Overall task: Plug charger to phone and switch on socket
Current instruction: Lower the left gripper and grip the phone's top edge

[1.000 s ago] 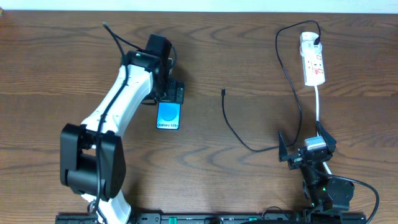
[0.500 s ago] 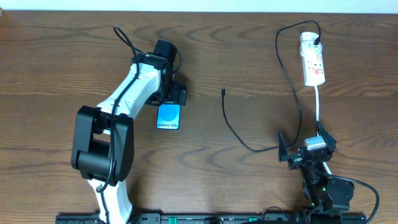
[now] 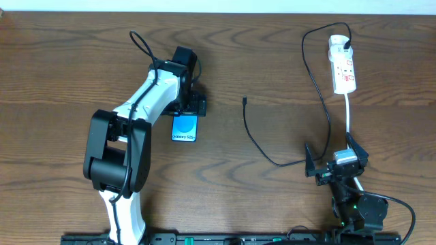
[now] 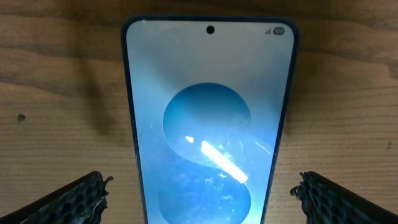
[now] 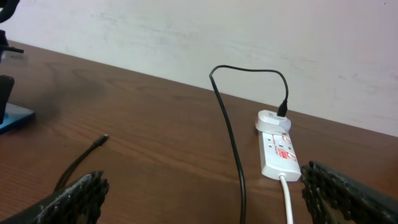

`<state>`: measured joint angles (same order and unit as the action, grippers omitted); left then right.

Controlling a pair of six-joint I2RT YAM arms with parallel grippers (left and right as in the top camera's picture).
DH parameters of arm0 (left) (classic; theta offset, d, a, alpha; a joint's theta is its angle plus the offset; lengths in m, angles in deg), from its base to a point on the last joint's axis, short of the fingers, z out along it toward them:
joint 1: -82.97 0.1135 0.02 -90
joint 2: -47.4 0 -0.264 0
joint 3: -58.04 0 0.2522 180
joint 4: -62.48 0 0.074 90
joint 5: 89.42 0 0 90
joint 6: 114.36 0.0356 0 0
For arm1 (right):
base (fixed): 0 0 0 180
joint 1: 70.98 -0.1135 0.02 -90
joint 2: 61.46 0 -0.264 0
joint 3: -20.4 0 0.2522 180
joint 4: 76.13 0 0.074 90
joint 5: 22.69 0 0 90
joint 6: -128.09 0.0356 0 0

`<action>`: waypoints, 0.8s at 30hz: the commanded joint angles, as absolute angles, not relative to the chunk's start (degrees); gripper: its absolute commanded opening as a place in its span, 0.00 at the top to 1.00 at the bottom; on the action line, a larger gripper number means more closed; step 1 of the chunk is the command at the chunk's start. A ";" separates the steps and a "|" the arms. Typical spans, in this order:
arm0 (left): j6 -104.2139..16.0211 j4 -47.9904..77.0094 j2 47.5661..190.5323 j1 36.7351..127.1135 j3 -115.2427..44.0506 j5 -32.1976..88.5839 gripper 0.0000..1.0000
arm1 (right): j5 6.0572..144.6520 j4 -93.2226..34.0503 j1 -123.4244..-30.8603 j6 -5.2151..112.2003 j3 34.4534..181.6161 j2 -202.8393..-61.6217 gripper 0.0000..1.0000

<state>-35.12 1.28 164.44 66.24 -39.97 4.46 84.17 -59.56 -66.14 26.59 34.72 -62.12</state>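
Left arm's elbow has swung rightward since the earlier frame; left gripper [image 3: 189,103] hangs over the far end of the phone [image 3: 184,127], fingers spread either side; phone flat on the worktop [image 3: 68,82]; charger [image 3: 255,143] tip apart, rightward; right gripper [image 3: 336,167] spread, below the socket [image 3: 343,68].
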 commanded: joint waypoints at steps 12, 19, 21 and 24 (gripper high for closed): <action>-38.64 4.53 165.20 66.11 -36.43 3.54 0.00 | 83.96 -59.43 -66.53 26.24 34.48 -61.77 0.01; -38.62 4.71 165.40 66.11 -36.40 3.54 0.00 | 83.96 -59.45 -66.53 26.24 34.48 -61.77 0.01; -38.64 4.77 165.62 66.11 -36.40 3.54 0.00 | 83.96 -59.43 -66.53 26.24 34.48 -61.77 0.01; -38.64 4.77 166.18 66.11 -36.40 3.56 0.00 | 83.96 -59.43 -66.53 26.24 34.48 -61.77 0.01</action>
<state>-37.94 4.88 164.46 66.24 -36.84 4.46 84.17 -59.56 -66.14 26.59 34.72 -62.12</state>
